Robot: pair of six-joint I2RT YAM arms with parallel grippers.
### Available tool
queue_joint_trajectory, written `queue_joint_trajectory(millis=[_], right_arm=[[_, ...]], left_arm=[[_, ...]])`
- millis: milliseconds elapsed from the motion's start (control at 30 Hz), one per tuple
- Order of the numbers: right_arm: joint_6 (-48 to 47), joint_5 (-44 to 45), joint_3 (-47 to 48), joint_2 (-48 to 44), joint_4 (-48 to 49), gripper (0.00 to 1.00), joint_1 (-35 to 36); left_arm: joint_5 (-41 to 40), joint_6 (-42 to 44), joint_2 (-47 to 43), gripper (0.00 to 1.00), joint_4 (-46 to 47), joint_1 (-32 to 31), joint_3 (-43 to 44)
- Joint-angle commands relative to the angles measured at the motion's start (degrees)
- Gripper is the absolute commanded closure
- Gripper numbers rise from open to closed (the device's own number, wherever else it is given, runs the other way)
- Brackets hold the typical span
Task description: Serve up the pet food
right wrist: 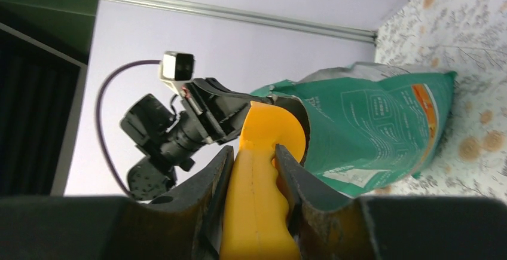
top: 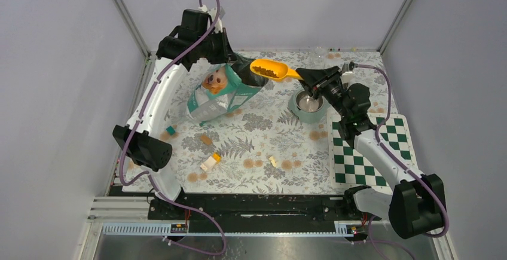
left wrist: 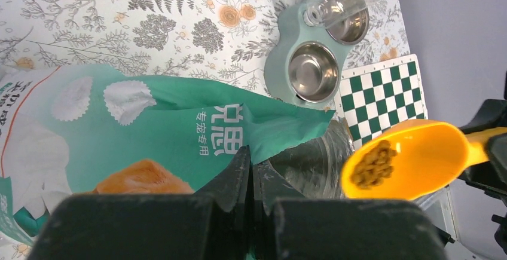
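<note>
Teal bag (top: 218, 95) pinched at rim by left hand (left wrist: 250, 167), mouth kept open. Yellow scoop (top: 272, 69) gripped at handle by right hand (right wrist: 252, 155). Kibble (left wrist: 373, 164) held in scoop, just outside bag mouth. Risk: kibble spilled onto bench (top: 257, 134) if scoop is tilted before steel bowl (left wrist: 312, 72) is reached.

One teal bag (top: 218, 95), one orange scoop (top: 272, 69) holding kibble (left wrist: 372, 164), one checkered mat (top: 365, 152). One feeder (left wrist: 276, 63) with two steel bowls (left wrist: 312, 72). At least four small blocks (top: 210, 162)

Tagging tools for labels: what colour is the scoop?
Orange-yellow. The scoop shows best in the left wrist view.
</note>
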Motion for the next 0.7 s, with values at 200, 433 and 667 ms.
queue_joint_trajectory(millis=[200, 433, 667], right_arm=[[5.08, 3.20, -3.69, -7.63, 6.20, 1.00, -5.23], [-1.62, 8.94, -10.18, -16.24, -6.26, 1.00, -10.10], [-8.99, 22.78, -16.10, -26.21, -19.01, 1.00, -10.96]], left_arm=[[-0.87, -0.09, -4.69, 1.00, 5.53, 2.36, -1.67], [-3.35, 0.17, -5.82, 1.00, 5.85, 3.20, -4.51], [-2.71, 0.16, -6.11, 1.00, 6.43, 3.42, -5.83]])
